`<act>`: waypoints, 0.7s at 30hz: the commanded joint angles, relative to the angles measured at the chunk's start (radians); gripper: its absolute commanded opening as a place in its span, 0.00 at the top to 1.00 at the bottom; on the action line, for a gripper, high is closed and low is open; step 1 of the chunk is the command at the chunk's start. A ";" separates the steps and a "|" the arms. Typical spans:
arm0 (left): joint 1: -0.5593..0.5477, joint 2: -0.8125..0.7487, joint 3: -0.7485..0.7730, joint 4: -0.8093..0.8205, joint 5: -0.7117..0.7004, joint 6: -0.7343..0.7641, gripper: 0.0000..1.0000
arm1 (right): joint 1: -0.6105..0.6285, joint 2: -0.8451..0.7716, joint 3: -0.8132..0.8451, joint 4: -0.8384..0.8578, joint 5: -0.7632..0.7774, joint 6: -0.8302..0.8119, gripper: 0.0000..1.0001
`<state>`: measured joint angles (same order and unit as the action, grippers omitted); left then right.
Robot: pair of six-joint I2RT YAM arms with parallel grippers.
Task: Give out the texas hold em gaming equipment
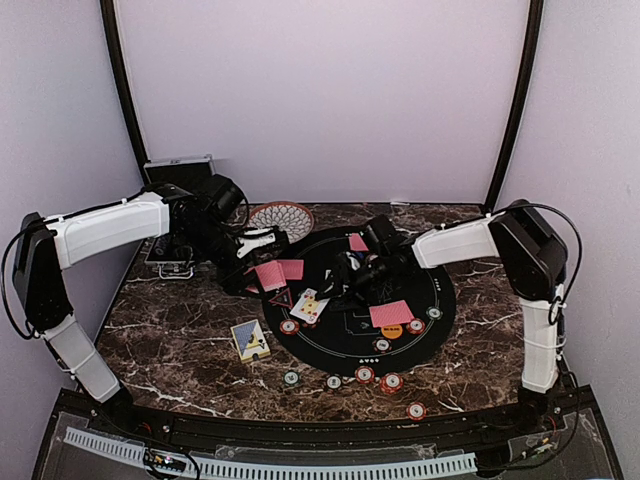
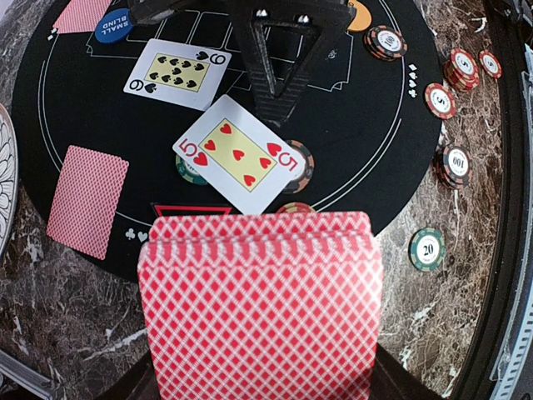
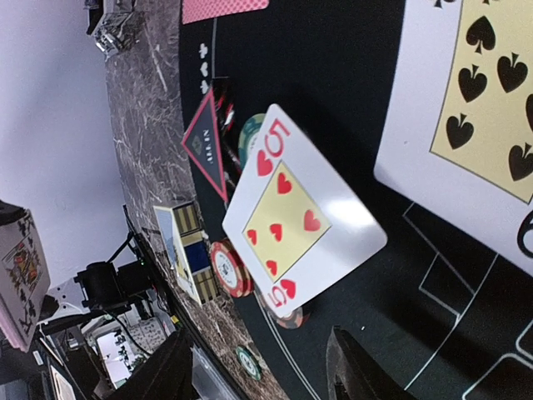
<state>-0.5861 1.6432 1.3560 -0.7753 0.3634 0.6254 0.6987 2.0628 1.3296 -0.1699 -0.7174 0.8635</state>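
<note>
My left gripper (image 1: 262, 268) (image 2: 260, 362) is shut on a deck of red-backed cards (image 2: 258, 300) (image 1: 275, 273), held over the left edge of the round black mat (image 1: 440, 290). My right gripper (image 1: 347, 275) (image 3: 258, 342) is open and empty, low over the mat. A face-up five of hearts (image 2: 237, 152) (image 3: 300, 208) (image 1: 309, 305) lies tilted on some chips. A nine of spades (image 2: 177, 73) (image 3: 475, 108) lies beside it. A red triangle marker (image 3: 208, 146) (image 1: 281, 297) sits at the mat's left edge. There is a blue button (image 2: 112, 23) and an orange button (image 1: 390, 325).
Face-down cards (image 1: 390, 313) (image 1: 358, 242) (image 2: 87, 198) lie on the mat. Several chips (image 1: 365, 375) (image 2: 456, 162) line the front of the marble table. A card box (image 1: 250, 340) lies left of the mat. The patterned bowl (image 1: 281, 220) and black case (image 1: 180, 170) stand behind.
</note>
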 commanded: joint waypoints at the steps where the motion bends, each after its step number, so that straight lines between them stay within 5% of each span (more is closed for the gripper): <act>1: 0.005 -0.048 -0.001 0.005 0.022 0.006 1.00 | 0.003 0.041 -0.013 0.130 -0.004 0.061 0.45; 21: 0.005 -0.043 0.010 -0.001 0.024 0.005 1.00 | 0.006 0.140 -0.041 0.324 0.000 0.184 0.55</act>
<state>-0.5861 1.6413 1.3560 -0.7757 0.3634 0.6254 0.6994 2.1612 1.2938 0.0982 -0.7273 1.0161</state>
